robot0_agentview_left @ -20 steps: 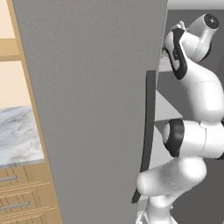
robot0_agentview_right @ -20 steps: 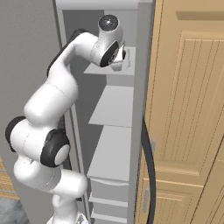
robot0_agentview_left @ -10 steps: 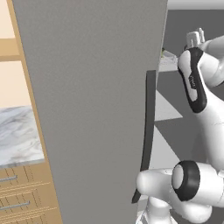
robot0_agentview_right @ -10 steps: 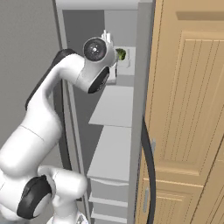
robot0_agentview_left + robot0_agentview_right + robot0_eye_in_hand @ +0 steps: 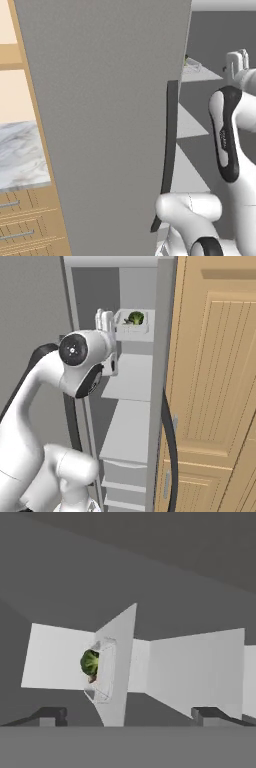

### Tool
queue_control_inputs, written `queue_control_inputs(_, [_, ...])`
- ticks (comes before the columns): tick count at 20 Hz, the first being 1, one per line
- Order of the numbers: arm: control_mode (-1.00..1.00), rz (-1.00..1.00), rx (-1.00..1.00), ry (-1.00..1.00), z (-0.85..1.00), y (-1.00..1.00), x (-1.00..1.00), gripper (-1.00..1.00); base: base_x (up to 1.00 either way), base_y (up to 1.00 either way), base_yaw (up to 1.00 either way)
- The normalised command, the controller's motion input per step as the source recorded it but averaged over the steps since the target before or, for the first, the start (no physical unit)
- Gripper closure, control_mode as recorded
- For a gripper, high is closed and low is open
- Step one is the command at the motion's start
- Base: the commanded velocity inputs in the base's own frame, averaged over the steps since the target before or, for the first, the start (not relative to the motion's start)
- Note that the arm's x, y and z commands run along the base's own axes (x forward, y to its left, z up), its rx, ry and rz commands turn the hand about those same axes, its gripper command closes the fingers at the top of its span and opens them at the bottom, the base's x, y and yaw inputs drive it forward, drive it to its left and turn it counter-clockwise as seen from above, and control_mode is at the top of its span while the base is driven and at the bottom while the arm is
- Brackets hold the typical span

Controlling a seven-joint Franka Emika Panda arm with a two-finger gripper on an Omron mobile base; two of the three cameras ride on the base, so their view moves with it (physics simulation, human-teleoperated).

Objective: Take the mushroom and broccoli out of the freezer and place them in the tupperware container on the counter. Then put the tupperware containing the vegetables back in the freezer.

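Note:
The freezer stands open, its big grey door [image 5: 100, 125] swung out and its light shelves [image 5: 130, 381] bare to view. On the top shelf lies the pale shallow tupperware container [image 5: 145, 327] with the dark-green broccoli [image 5: 135, 318] inside. The hand view shows the broccoli [image 5: 90, 662] in the container [image 5: 107, 679], with a tiny brown lump, the mushroom [image 5: 91, 679], just under it. My gripper [image 5: 105, 320] hangs open and holds nothing, a short way in front of the container. Its fingertips [image 5: 50, 714] stand far apart. The gripper [image 5: 237, 61] also rises at the right of the left base view.
The door's long dark handle [image 5: 170, 150] runs close beside my arm. A tall wooden cabinet panel [image 5: 215, 381] flanks the freezer on the right. Left of the door lies the marbled counter [image 5: 20, 155] over wooden drawers [image 5: 20, 235].
My hand has drawn back from the top shelf, leftward in the right base view, uncovering the container and broccoli. The jaws stayed wide open.

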Motion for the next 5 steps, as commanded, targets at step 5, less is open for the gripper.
queue_control_inputs(5, [-1.0,-0.07,0.0,0.0,-0.15,0.29,-1.0,-1.0,0.0,0.0,0.0])
